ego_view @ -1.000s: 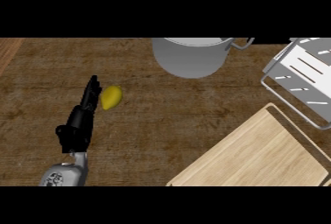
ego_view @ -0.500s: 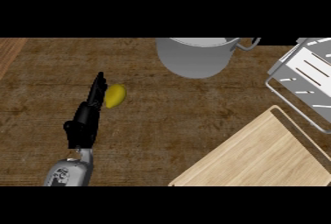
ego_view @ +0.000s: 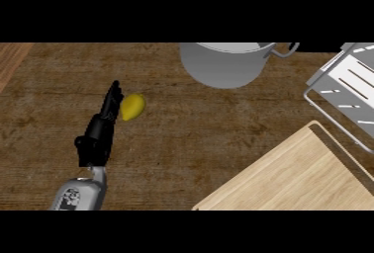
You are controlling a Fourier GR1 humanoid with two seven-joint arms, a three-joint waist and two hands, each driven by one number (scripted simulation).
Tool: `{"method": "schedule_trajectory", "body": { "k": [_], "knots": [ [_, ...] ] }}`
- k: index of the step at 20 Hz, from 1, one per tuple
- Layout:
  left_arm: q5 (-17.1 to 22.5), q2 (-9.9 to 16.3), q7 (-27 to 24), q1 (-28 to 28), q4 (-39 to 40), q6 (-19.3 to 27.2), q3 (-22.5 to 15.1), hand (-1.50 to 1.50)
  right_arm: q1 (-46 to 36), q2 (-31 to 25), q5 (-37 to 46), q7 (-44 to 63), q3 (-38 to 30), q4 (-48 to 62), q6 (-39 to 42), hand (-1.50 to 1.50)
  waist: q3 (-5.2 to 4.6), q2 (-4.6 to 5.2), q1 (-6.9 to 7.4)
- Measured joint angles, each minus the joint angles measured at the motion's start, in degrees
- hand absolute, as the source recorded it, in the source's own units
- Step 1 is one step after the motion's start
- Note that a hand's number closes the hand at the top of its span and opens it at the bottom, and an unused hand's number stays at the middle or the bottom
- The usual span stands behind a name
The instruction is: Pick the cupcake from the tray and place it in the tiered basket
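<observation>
At left of centre the left hand [ego_view: 100, 132] lies edge-on over the dark wooden counter [ego_view: 190, 133], fingers straight, holding nothing; a yellow lemon [ego_view: 132, 106] sits just beside its fingertips; a grey pot [ego_view: 221, 64] stands at top centre; the white tiered basket [ego_view: 349, 89] fills the upper right; a pale wooden tray [ego_view: 303, 180] occupies the lower right; no cupcake shows.

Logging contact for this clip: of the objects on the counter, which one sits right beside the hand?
The small yellow object, just right of the left hand's straight fingers. The grey pot, wooden tray and white basket are well away.

A slim black robot hand [ego_view: 101, 129] on a grey forearm [ego_view: 79, 193] bearing small dark markings.
</observation>
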Motion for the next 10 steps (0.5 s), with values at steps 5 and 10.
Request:
{"method": "schedule_trajectory", "body": {
  "k": [5,10],
  "knots": [
    [0.37,0.39,-0.25,0.62,-0.58,-0.88,0.20,0.00,-7.75,2.56,5.93,-2.16,5.24,7.03,-4.34,1.50,0.01,0.05,0.18],
    [0.09,-0.05,0.24,-0.38,0.17,-0.66,0.27,0.00,-13.93,5.11,12.33,-6.08,9.04,15.86,-9.47,1.50,0.04,0.14,0.18]
  ]
}}
